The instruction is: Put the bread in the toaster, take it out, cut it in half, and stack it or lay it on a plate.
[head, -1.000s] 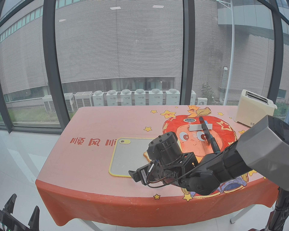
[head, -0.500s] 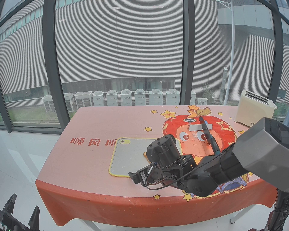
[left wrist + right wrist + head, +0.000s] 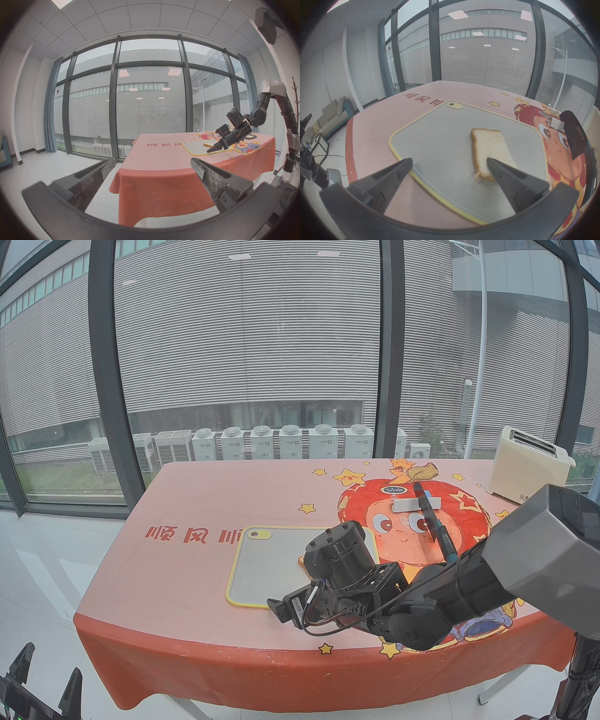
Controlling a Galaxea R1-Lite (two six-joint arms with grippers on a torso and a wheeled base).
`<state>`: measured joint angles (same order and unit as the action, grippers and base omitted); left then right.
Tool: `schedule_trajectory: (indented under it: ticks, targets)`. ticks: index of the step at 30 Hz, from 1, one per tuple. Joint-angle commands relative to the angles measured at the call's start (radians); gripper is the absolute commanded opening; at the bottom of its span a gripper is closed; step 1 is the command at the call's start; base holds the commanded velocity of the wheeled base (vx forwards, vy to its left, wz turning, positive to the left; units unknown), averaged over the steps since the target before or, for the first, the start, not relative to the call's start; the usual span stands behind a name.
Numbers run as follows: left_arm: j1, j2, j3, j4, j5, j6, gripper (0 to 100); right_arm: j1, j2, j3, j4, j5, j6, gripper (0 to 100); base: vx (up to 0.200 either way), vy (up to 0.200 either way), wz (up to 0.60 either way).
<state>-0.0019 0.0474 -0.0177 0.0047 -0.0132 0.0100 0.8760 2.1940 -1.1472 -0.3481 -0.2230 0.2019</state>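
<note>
Sinking slightly since a second ago, the right arm is settling lower over the table (image 3: 187, 496). Nearest, off the table's edge, the left pincer (image 3: 153, 162) is hanging low, spread open. The right pincer (image 3: 448, 162) is gaping wide over the near edge of the cutting board (image 3: 434, 140), one finger (image 3: 515, 184) lining up with the bread (image 3: 490, 148), which is lying flat on the board. Beyond, the knife (image 3: 434, 524) is resting on the table, and the toaster (image 3: 528, 468) is standing at the far right corner.
</note>
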Motion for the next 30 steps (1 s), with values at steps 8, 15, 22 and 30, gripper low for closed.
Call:
schedule_trajectory:
  ticks: [8,15,22,30]
  targets:
    - [0.0,0.002,0.018,0.0,0.001,0.001,100,0.001,0.0,0.0,0.001,-0.001,0.001,0,0.0,0.0,0.0]
    - [0.0,0.002,0.018,0.0,0.001,-0.001,100,0.001,-0.004,0.0,0.001,-0.003,0.001,0,0.0,0.0,0.0]
    - [0.0,0.002,0.018,0.0,-0.001,0.001,100,0.003,-0.022,0.0,-0.003,-0.004,-0.001,0,0.0,0.0,0.0]
    - [0.0,0.002,0.018,0.0,-0.001,0.001,100,-0.003,-0.094,0.007,0.003,-0.006,-0.007,0,0.0,0.0,0.0]
